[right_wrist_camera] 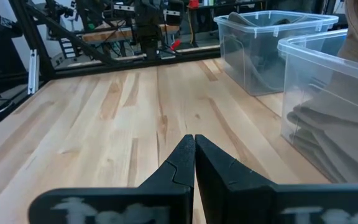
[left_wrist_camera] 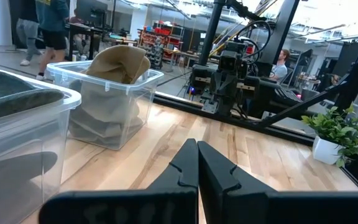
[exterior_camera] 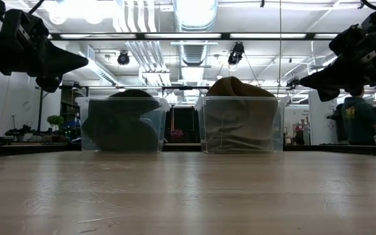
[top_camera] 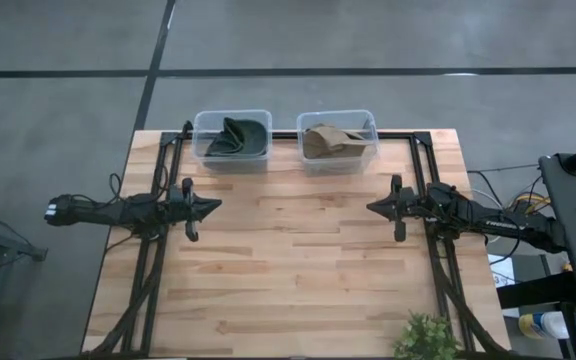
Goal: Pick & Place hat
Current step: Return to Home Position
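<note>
A dark green hat lies inside the left clear bin at the table's far edge; a tan hat lies in the right clear bin and rises above its rim. My left gripper hovers shut over the table's left side, well short of the bins, pointing toward the middle. My right gripper hovers shut over the right side, facing it. Neither touches anything.
The wooden table lies bare between the two grippers and toward the near edge. A small potted plant stands at the near right corner. Black frame rails run along both sides. People stand in the room beyond.
</note>
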